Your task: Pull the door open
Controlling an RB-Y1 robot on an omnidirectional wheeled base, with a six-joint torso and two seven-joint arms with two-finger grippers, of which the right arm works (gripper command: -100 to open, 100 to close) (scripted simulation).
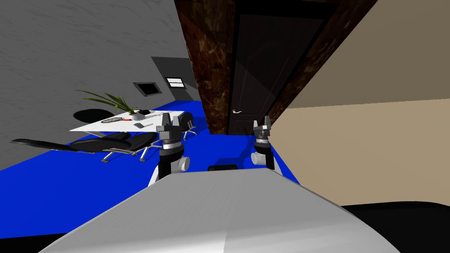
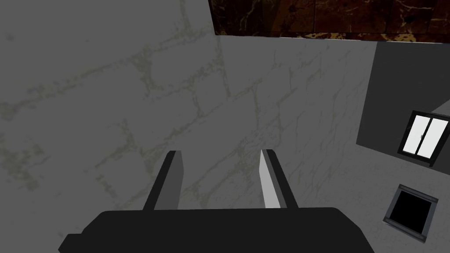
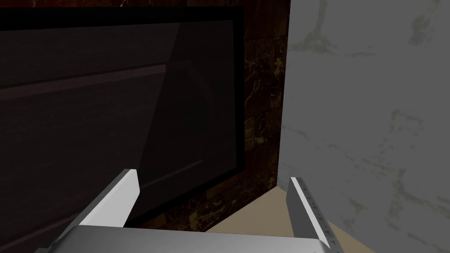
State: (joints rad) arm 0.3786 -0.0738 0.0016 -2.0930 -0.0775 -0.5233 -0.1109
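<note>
Door [image 1: 263, 66] stands shut ahead of the robot, a dark panelled leaf set in a brown marbled frame [image 1: 206, 70]. Its handle [image 1: 237, 112], a small pale lever, sits at the door's left edge, just beside the frame. The right gripper [image 1: 266, 121] is raised before the door's right edge, near the beige wall [image 1: 373, 140] and apart from the handle. Its wrist view shows the fingers [image 3: 116, 197] spread wide with nothing between them, pointed at the door [image 3: 110, 101] panel and the frame's corner. The left gripper is held up on the other side over the blue floor [image 1: 88, 184], its fingers [image 2: 173, 184] likewise parted and empty.

Nothing is grasped yet, so the reach to the handle looks like the step in hand. Several things could go wrong from here. The lever is thin and close to the frame, so a blade coming in slightly off could strike the marbled frame or close on air. Thin flat fingers may also slide off the lever once the pull begins, especially if they grip near its free tip. The robot appears to stand squarely before the door, so a leaf swinging toward it could hit its base or the idle arm unless it backs away while pulling.
</note>
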